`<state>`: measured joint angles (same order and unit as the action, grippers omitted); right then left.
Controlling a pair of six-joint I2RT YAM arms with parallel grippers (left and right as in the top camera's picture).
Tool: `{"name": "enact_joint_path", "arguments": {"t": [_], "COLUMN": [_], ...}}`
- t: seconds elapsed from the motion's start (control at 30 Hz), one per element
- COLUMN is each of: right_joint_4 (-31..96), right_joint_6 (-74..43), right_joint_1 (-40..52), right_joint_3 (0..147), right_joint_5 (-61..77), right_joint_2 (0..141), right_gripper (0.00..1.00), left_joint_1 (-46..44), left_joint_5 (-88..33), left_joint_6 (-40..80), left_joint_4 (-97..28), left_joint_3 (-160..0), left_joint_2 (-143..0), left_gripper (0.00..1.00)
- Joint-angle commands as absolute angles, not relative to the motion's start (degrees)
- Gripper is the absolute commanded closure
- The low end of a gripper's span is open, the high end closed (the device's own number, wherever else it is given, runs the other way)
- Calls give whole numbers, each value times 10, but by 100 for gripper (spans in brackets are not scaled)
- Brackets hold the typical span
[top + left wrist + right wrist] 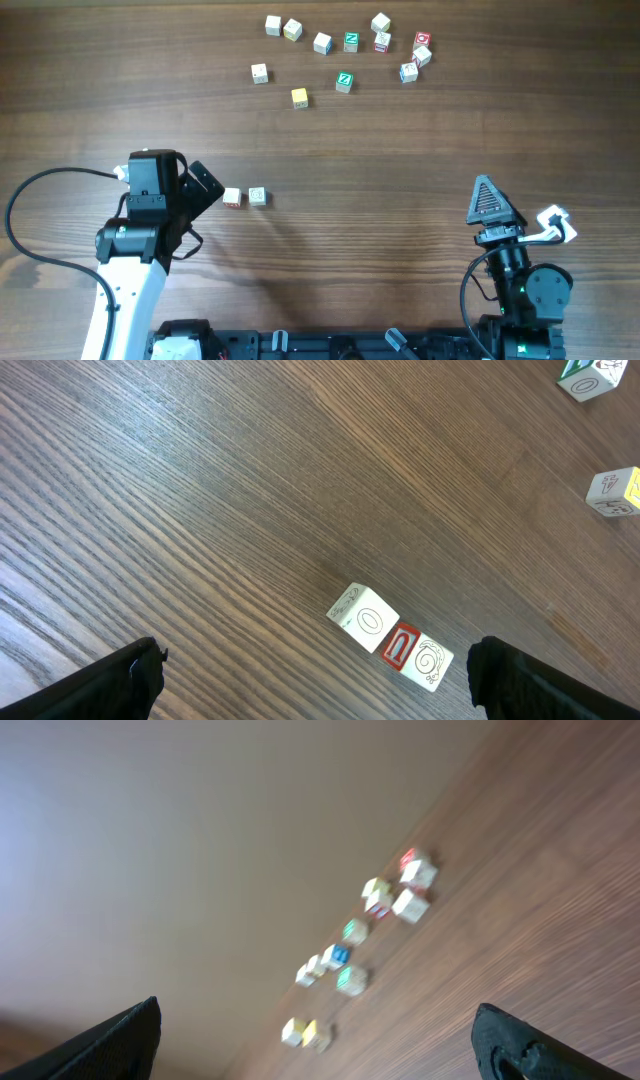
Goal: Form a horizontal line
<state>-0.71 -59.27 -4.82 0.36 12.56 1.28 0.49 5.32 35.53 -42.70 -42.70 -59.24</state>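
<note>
Left tool [315, 665], near left: jaws wide, empty.
Horizontal line [233, 197], just right of that tool: two cubes visible overhead, long axis left-right.
Loose cubes [322, 42], far centre of counter [400, 250].
Right tool [315, 1015], near right: jaws wide, empty, well apart from the line.
Left arm nearer.

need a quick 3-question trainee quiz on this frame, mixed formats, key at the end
1. True or false: the left gripper holds a cube.
2. How many cubes make up the short row near it?
3. The yellow-topped cube sits: A) in that row, B) among the loose cubes farther out, C) stacked on another cube.
Key: 1 false, jaws open and empty; 2 two; 3 B.
</note>
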Motion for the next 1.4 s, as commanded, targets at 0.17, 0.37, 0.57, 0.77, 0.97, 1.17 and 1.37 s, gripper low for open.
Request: {"name": "enact_joint_path", "arguments": {"t": [0.17, 0.37, 0.57, 0.77, 0.97, 1.17, 1.37], "right_joint_4": [-60, -59, -59, -36, 104, 176, 154], "right_joint_6": [-509, -457, -391, -344, -270, -224, -196], "right_joint_1": [-51, -51, -51, -51, -48, -15, 47], "right_joint_3": [11, 68, 171, 327, 548, 732, 839], "right_joint_5": [235, 230, 230, 232, 234, 203, 93], "right_joint_2": [10, 57, 245, 484, 705, 877, 1018], "right_gripper": [0, 1, 1, 2, 2, 3, 2], "left_joint_1": [9, 9, 9, 9, 9, 9, 9], "left_joint_5": [63, 63, 63, 63, 63, 63, 63], "left_joint_6": [365, 365, 365, 365, 365, 365, 365], "left_joint_4": [-427, -427, -427, -427, -427, -427, -427], "left_joint_3": [-431, -431, -431, -431, -431, -431, -431], "left_joint_2": [-592, -592, -592, -592, -592, -592, -592], "left_gripper": [0, 0, 0, 0, 0, 0, 0]}}
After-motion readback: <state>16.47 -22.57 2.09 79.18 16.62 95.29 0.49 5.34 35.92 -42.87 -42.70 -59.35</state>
